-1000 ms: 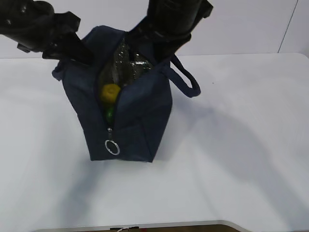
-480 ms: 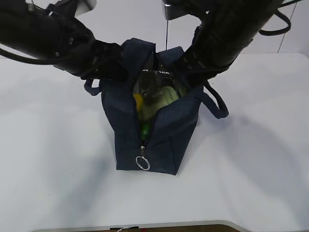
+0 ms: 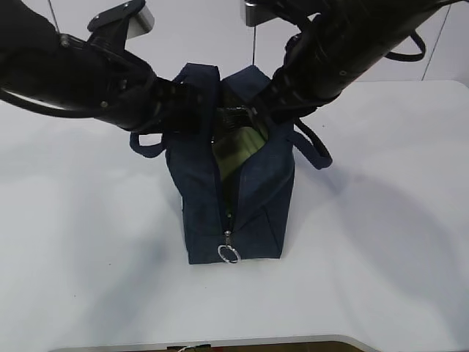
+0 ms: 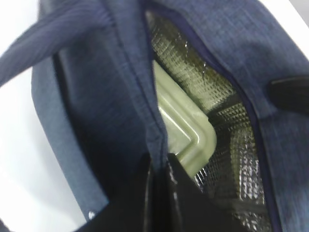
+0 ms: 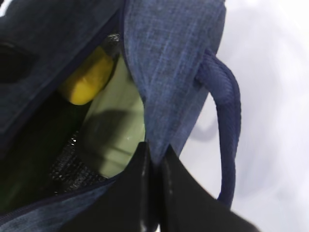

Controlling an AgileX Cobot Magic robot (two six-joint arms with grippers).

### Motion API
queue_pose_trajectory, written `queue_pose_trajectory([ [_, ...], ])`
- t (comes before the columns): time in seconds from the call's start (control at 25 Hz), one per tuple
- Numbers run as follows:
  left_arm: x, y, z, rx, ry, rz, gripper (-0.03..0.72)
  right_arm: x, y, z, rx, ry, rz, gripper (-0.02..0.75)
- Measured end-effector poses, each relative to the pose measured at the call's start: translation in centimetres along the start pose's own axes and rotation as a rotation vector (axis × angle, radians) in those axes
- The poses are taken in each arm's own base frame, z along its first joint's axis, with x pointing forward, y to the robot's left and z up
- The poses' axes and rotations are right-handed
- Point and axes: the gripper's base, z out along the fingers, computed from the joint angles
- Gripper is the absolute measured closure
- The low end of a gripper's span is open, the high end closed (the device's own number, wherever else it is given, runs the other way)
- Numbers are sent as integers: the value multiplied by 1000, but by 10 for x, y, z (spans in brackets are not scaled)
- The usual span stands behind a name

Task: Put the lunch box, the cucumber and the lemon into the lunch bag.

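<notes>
Lunch bag (image 3: 242, 198) shifted right; both pincers (image 4: 157, 176) (image 5: 153, 166) clamped on rim, lunch box (image 4: 186, 133) inside.

I see a white table (image 3: 381, 242) spreading left, right and near, and beyond its far edge a plain white wall (image 3: 198, 29).

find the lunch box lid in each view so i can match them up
Exterior view: lunch box, pale green, in the bag's open top, centre.
Left wrist view: lunch box, mid-frame, its rounded corner against the silver lining.
Right wrist view: lunch box, centre-left, below the lemon.
Shared landmark: the lunch bag, whose navy opening edge frames the lid in every view.
</notes>
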Motion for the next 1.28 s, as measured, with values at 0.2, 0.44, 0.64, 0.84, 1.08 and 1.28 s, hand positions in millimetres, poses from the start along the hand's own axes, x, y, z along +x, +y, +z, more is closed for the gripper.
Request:
queue_pose_trajectory([
  [0.2,-1,0,0,-5,-12,1,703,0,0,5,-6,-4,-3,729],
  [0.44,-1,0,0,-9,-14,7,703,-1,1,6,-8,-7,0,715],
  [0.64,-1,1,0,-11,-17,9,703,-11,-1,-3,-9,-24,0,558],
  [0.84,-2,1,0,-15,-22,13,703,-27,-1,-22,-32,-35,0,357],
  [1.08,-3,1,0,-20,-31,15,703,-31,11,-55,-182,-6,-52,316],
  [1.28,-3,2,0,-24,-36,17,703,-22,23,-88,-276,-46,-92,311],
])
